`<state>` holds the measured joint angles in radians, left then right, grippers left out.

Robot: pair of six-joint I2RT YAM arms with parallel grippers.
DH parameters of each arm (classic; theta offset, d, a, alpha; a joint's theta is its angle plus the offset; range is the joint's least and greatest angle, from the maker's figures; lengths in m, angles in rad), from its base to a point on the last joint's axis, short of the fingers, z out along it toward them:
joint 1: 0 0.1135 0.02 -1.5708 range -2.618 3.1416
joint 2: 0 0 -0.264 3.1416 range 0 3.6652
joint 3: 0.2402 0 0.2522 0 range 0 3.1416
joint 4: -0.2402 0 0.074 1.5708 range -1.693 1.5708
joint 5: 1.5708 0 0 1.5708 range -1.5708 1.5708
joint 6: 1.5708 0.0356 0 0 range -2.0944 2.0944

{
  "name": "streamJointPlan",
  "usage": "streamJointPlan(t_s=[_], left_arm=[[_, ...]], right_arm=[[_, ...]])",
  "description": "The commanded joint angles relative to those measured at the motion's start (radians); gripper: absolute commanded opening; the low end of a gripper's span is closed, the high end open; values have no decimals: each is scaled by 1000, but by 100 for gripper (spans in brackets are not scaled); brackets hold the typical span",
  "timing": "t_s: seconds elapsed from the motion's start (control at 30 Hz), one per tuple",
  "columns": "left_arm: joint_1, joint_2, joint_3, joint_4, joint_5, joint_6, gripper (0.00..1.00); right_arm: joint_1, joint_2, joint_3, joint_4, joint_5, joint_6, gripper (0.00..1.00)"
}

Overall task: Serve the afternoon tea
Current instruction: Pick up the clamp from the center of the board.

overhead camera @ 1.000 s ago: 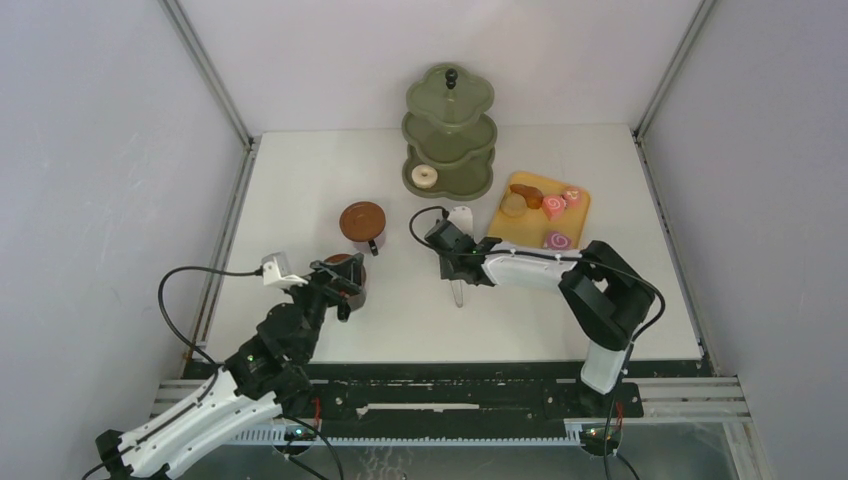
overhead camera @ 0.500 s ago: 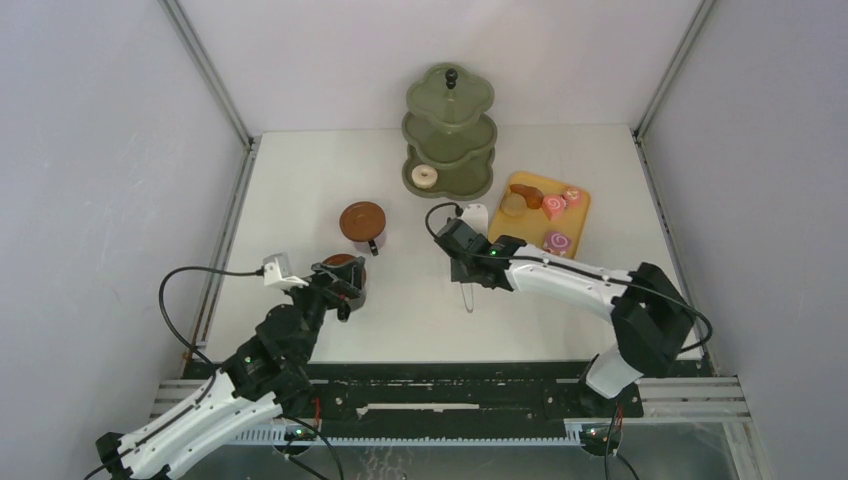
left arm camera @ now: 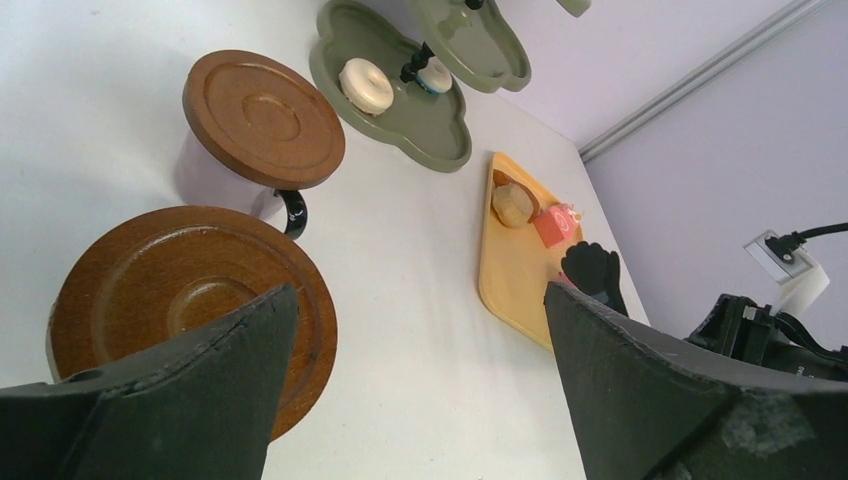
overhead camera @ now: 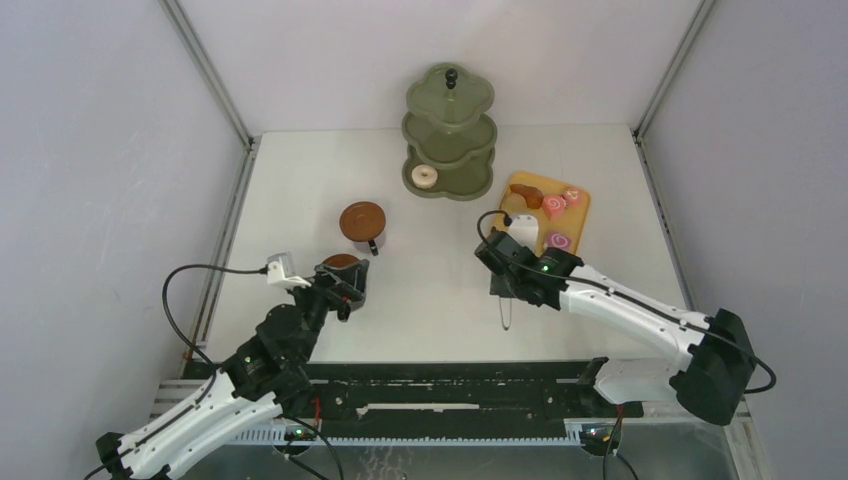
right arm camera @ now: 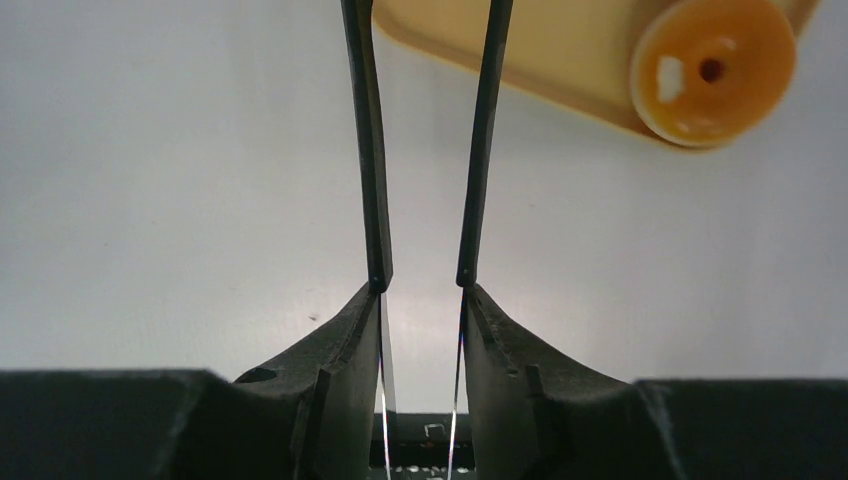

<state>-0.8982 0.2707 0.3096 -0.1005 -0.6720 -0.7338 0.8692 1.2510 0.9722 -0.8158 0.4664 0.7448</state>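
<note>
The olive-green stand (overhead camera: 450, 130) is at the back, with two donuts on its bottom tier. Pink swirl cakes (overhead camera: 555, 205), a brown bun (overhead camera: 528, 193) and a glazed donut (right arm camera: 712, 70) lie on the yellow tray (overhead camera: 575, 222). Two white cups topped by round brown saucers sit left of centre, one farther back (overhead camera: 362, 222) and one nearer (overhead camera: 343, 266). My left gripper (left arm camera: 420, 380) is open just beside the nearer saucer (left arm camera: 190, 300), holding nothing. My right gripper (right arm camera: 421, 300) is shut on the black tongs (right arm camera: 372, 150), whose blades point at the tray's near edge.
Grey walls with metal corner posts close in the white table on three sides. The tongs' rear end (overhead camera: 507, 312) sticks out behind the right gripper toward the table's front. Both arm bases sit on the black rail at the near edge.
The right arm has carried the tongs to the right, from mid-table to the near edge of the tray. The left arm and the cups have stayed in place.
</note>
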Motion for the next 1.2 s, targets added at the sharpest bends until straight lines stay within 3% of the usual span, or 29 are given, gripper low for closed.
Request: streamJointPlan(t_s=[0.0, 0.33, 0.73, 1.17], left_arm=[[-1, 2, 51, 29, 37, 8, 97], [-1, 8, 13, 82, 91, -22, 96], [-1, -6, -17, 126, 175, -58, 94], [-1, -32, -27, 123, 186, -42, 94]], right_arm=[[-37, -81, -20, -112, 14, 62, 41], [-148, -198, -79, -254, -52, 88, 42], [-229, -205, -86, -347, -117, 136, 43], [-245, -127, -97, -294, -148, 165, 43]])
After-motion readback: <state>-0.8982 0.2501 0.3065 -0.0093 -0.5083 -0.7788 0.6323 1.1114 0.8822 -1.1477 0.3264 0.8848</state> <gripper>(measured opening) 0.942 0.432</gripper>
